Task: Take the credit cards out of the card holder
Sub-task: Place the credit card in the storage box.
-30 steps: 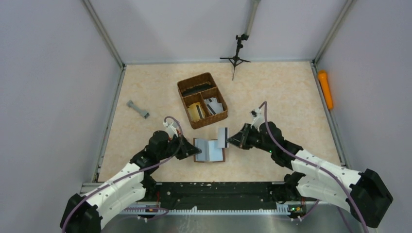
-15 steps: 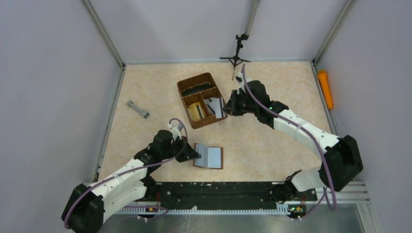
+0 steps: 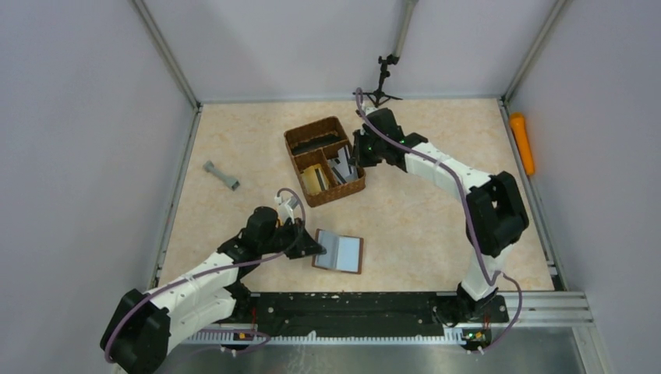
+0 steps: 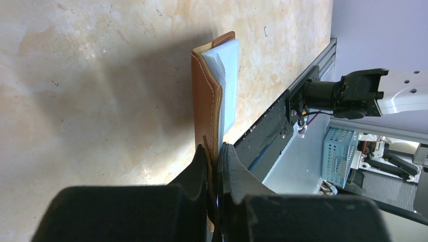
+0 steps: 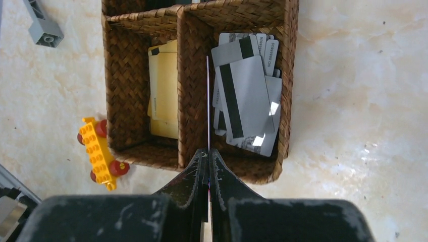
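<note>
From above: left pincer (image 3: 318, 249) clenched on the flat brown leather card holder (image 3: 343, 252), open above the beige surface (image 3: 436, 202). Left wrist: leather edge pinched. Right wrist: right pincer (image 5: 208, 156) clenched on a thin credit card (image 5: 207, 101), edge-on above the brown woven basket (image 5: 192, 75).

- Right gripper (image 5: 208, 154) pinches one credit card (image 5: 207, 101), seen edge-on, above the woven basket (image 5: 290, 75)
- Grey credit cards (image 5: 245, 96) piled in one compartment, yellow sheets (image 5: 164, 91) in the next

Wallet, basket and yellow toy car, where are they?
Brown wallet (image 3: 338, 252): top camera, on its grey inside.
Woven basket (image 5: 289, 75): right wrist camera, on its right wall.
Yellow brick toy (image 5: 99, 147): right wrist camera, on its yellow body.
</note>
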